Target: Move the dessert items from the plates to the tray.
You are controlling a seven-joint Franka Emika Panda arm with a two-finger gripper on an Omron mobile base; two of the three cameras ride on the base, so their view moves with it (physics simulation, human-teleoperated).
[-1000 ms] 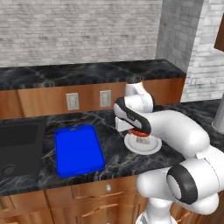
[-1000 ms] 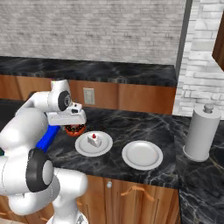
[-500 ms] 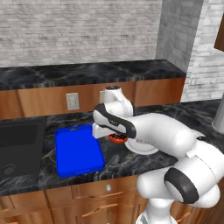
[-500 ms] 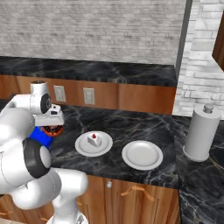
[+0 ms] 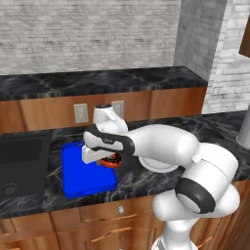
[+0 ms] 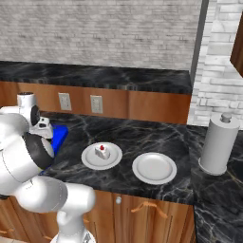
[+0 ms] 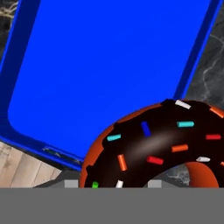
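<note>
The gripper [image 5: 108,160] holds the donut [image 5: 111,159] clamped between its jaws, above the right edge of the tray [image 5: 80,171]. In the hand view the donut [image 7: 162,146] shows coloured sprinkles over dark icing. The cake [image 6: 101,151] sits on the left plate [image 6: 90,161]; the right plate [image 6: 154,168] is bare. No writing is legible anywhere.

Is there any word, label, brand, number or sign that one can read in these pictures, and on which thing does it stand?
None: no readable text appears anywhere.
The tray, the donut, the plates and the wall outlets all carry no writing.
</note>
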